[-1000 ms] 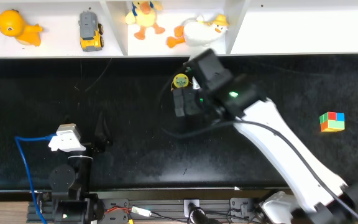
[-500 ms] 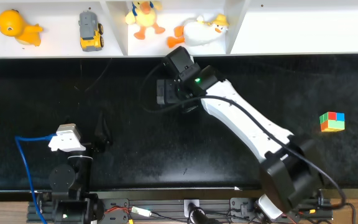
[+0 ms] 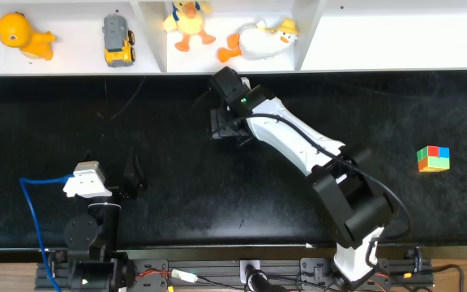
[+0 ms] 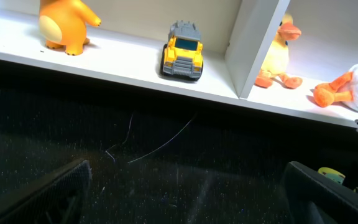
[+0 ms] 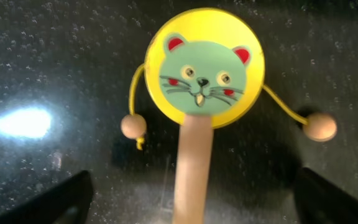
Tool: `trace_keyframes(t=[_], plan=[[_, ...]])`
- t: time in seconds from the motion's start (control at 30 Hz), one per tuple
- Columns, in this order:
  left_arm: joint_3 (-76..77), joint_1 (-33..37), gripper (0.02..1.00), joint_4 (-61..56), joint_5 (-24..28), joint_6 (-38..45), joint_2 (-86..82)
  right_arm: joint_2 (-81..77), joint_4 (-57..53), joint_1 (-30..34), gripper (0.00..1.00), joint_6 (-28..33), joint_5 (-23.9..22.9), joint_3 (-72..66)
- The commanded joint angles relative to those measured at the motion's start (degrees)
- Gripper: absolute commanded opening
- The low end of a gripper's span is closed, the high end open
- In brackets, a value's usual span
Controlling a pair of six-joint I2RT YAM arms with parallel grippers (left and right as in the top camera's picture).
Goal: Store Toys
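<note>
Progress: white shelf [image 3: 71,69] already holds yellow toy truck [image 3: 118,42], orange dinosaur-like toy and two duck toys [image 3: 189,20].
Remaining: yellow cat-faced wooden rattle drum [image 5: 204,68] and multicoloured puzzle cube [image 3: 433,158], both on black surface [image 3: 379,105].
Right claw [image 5: 194,199]: spread wide over drum's handle, nothing gripped.

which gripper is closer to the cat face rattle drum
Right. The right gripper hangs directly over the rattle drum, jaws open either side of it; the left gripper sits far off near its base.
</note>
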State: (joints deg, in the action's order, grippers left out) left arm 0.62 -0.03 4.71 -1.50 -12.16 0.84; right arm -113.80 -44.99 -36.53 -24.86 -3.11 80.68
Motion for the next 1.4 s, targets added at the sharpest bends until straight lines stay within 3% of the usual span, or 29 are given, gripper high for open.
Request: trace_keyframes(t=[0.03,0.2,0.53,0.8,0.93,1.13,1.4], plan=[[-0.17,-0.37,0.998,0.09,0.76,-1.4,-0.66,-2.03,0.07,0.26,0.678,-0.37,0.33,1.05],[-0.17,-0.37,0.998,0.09,0.76,-1.4,-0.66,-2.91,-1.38,0.24,0.428,-0.37,0.35,1.05],[-0.17,-0.37,0.996,0.09,0.76,-1.4,-0.68,-3.1,-2.75,0.26,0.045,0.7,0.35,1.05],[-0.17,-0.37,0.998,0.09,0.76,-1.4,-0.68,-2.95,-4.98,0.31,0.042,0.61,2.23,1.95],[-0.17,-0.37,0.996,0.09,0.76,-1.4,-0.66,-1.36,-15.52,0.57,0.049,0.44,4.07,7.87],[-0.17,-0.37,0.996,0.09,0.76,-1.4,-0.68,7.32,-29.86,0.9,0.045,0.44,-1.31,12.0],[-0.17,-0.37,0.998,0.09,0.76,-1.4,-0.66,22.95,-34.86,8.28,0.047,0.48,-3.26,2.58]])
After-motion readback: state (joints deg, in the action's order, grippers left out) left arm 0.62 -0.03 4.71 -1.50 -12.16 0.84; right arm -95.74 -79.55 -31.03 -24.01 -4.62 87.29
